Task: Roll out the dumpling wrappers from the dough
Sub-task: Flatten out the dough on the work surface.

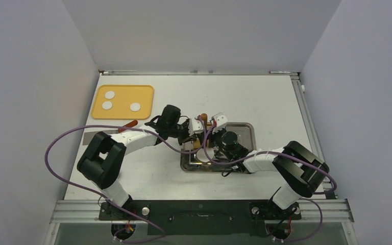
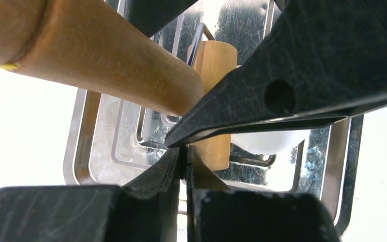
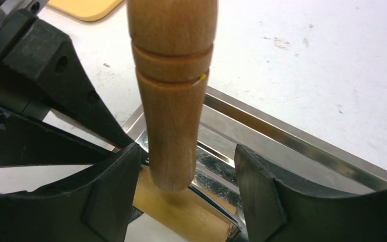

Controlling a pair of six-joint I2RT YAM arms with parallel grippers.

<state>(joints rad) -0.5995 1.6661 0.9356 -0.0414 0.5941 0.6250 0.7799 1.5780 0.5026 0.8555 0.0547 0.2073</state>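
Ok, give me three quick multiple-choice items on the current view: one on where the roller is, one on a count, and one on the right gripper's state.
1. Where is the wooden roller?
A beside the left arm's base
B over the metal tray
C at the table's far right corner

2. How many white dough pieces lie on the yellow board?
A one
B three
C five

3. The right gripper is:
A open, with a finger on either side of the roller
B shut on a dough piece
C out of view

Answers:
1. B, both wrist views show the shiny tray under the roller.
2. B, the top view shows three white rounds on the board.
3. A, its wrist view shows a gap beside the roller.
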